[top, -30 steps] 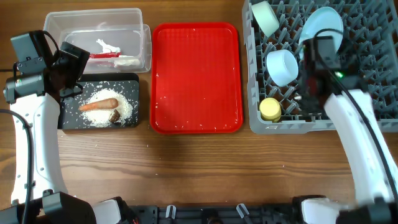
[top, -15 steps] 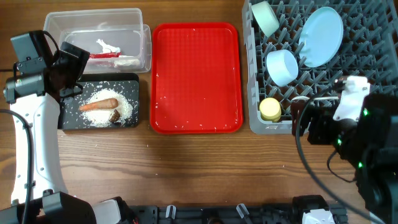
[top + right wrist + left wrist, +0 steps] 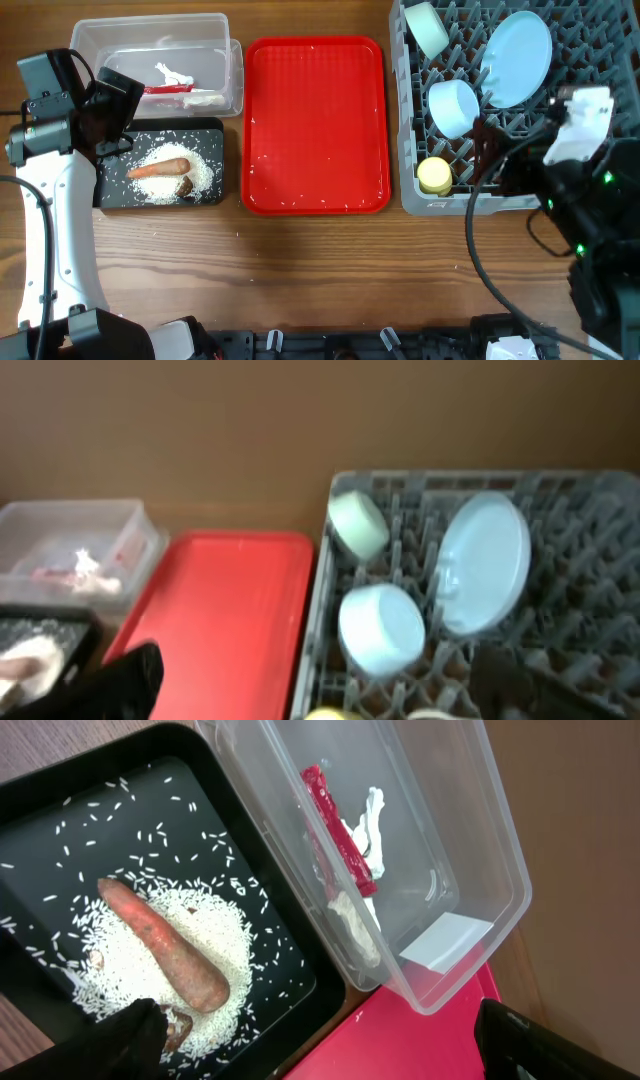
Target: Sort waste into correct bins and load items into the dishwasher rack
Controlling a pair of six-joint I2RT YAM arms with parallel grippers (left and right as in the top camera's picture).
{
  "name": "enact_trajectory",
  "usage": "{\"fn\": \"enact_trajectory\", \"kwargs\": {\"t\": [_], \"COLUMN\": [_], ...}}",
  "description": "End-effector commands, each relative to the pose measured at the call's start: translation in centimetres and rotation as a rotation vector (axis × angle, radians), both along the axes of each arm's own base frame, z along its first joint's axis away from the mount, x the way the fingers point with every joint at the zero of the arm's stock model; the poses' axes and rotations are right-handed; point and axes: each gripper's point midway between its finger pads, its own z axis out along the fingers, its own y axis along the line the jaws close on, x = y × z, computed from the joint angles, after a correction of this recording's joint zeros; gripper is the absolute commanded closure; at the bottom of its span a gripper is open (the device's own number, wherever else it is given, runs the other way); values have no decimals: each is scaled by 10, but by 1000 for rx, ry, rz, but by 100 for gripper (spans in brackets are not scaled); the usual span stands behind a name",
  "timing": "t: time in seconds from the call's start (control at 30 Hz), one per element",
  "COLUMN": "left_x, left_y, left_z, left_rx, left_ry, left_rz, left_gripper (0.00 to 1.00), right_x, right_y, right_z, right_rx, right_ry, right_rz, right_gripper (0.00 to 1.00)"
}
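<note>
Crockery fills the left half of your dishwasher rack (image 3: 600, 40). The pale blue plate (image 3: 517, 58) stands on edge among the pegs, with the pale blue bowl (image 3: 452, 107) just beside it. The mint-green bowl (image 3: 427, 28) is at the far-left corner and the yellow cup (image 3: 434, 176) at the near-left corner.

Your right pincer (image 3: 320, 690) hangs high over the rack, jaws wide apart and empty.

Your left pincer (image 3: 330, 1045) hovers where the clear tub (image 3: 150, 30) meets the black tray (image 3: 210, 135), also spread and holding nothing. The tub holds the red wrapper (image 3: 165, 90) and white scraps (image 3: 172, 73). On the black tray, the carrot piece (image 3: 160, 168) lies across the rice (image 3: 205, 172), with the brown lump (image 3: 186, 187) at its end.

The red tray (image 3: 315, 125) sits on the desk (image 3: 330, 270) between the bins and the rack.
</note>
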Motion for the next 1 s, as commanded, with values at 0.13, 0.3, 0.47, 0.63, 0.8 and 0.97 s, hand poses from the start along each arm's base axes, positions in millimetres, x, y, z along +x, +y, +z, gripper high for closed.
{"fn": "enact_trajectory", "kwargs": {"t": [0.13, 0.3, 0.47, 0.63, 0.8, 0.97], "left_x": [1, 1, 1, 1, 1, 1], "left_y": [-1, -1, -1, -1, -1, -1], "left_z": [5, 5, 5, 5, 5, 5], "left_rx": [9, 9, 9, 9, 9, 9], "left_ry": [-13, -13, -13, -13, -13, -13], "left_rz": [-22, -22, -22, -22, -22, -22], "left_gripper": [0, 0, 0, 0, 0, 0], "right_x": [21, 3, -17, -24, -29, -32], "right_y": [-1, -4, -7, -8, -10, -10], "right_z": [-45, -96, -157, -184, -204, -194], "right_rx": [-97, -80, -60, -49, -35, -34], "right_ry": [-272, -400, -408, -416, -353, -397], "right_rz": [13, 10, 2, -2, -16, -18], "right_gripper": [0, 0, 0, 0, 0, 0]}}
